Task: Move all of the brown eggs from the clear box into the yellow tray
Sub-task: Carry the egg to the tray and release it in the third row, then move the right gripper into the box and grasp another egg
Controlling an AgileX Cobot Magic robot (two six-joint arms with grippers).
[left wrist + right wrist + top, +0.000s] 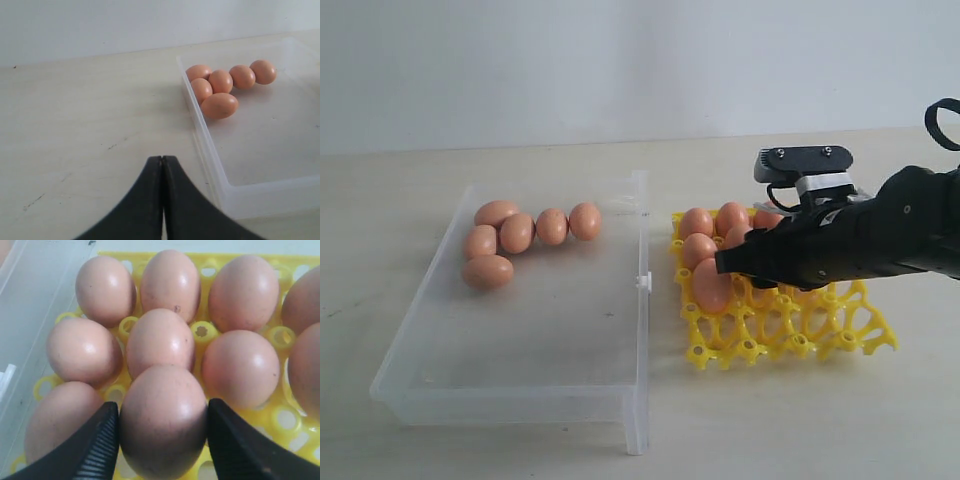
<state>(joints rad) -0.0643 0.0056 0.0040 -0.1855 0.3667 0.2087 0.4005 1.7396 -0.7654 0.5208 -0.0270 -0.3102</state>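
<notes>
Brown eggs (517, 232) filling yellow tray (820, 330); six sitting in clear box (520, 400).
Right hand (162, 415) clamping one to seat it; left hand (161, 165) idling, together.

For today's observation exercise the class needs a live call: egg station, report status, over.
Left gripper shut, outside clear box. Right gripper shut on one brown egg over yellow tray. Six eggs remain in box. Nothing blocking.
</notes>
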